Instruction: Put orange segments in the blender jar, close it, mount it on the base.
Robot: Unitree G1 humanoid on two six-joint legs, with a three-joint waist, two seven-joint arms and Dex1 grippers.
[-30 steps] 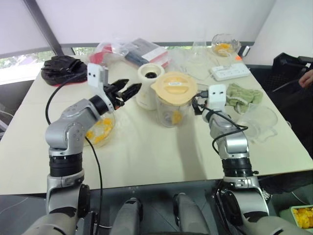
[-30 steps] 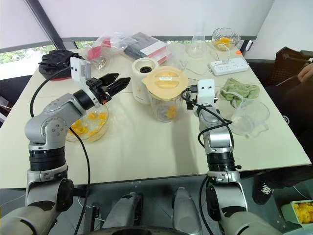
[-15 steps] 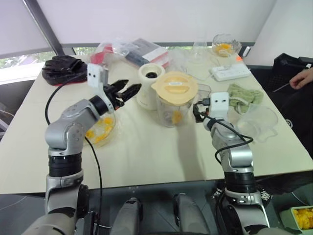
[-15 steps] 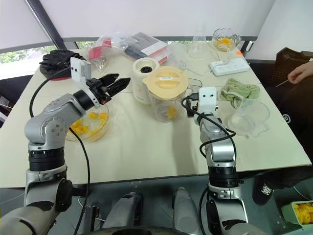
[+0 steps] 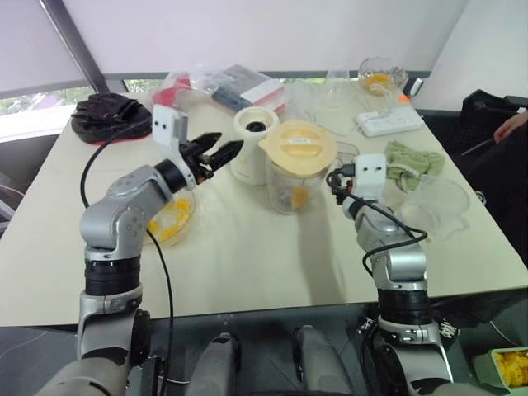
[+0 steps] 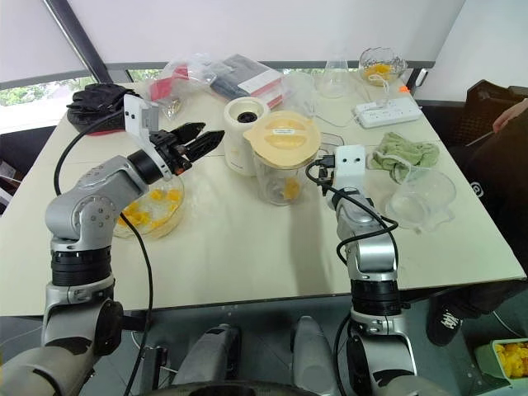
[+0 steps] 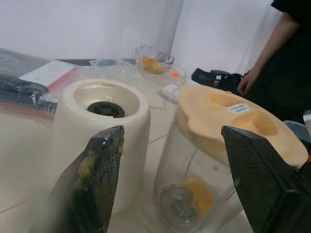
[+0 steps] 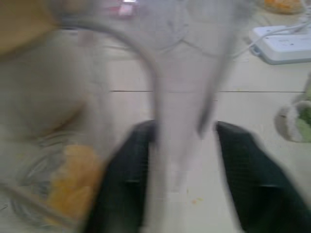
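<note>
The left gripper [image 5: 221, 151] is hovering above the table [image 5: 247, 247] with its 2 black fingers [image 7: 99, 179] standing wide apart and holding nothing; bits of orange pulp are sticking to the inner face of 1 finger. It is pointing toward the base and the blender jar. The right gripper [image 8: 182, 179] is sitting at the right side of the blender jar [image 5: 293, 190], its 2 fingers [image 8: 121, 189] lying on either side of the jar's clear handle [image 8: 177, 131], closing in on it; whether they are gripping it firmly I cannot tell.

The blender jar is a clear plastic tapered pitcher standing upright near the middle of the table, capped by 1 pale orange round lid [image 5: 298, 145]. Inside, at the bottom, orange segments [image 5: 299, 196] are lying, soft and yellow-orange. The base [image 5: 252, 140], 1 squat cream-white rounded cylinder with a dark round socket on top, is standing just to the left of the jar and slightly farther away.

1 shallow glass bowl [image 6: 148, 210] of more orange pieces is sitting at the left, under the left arm. 1 empty clear bowl [image 6: 421, 196] and 1 green cloth [image 6: 403, 154] are lying to the right, and 1 white power strip [image 6: 386, 110] at the far right.
</note>
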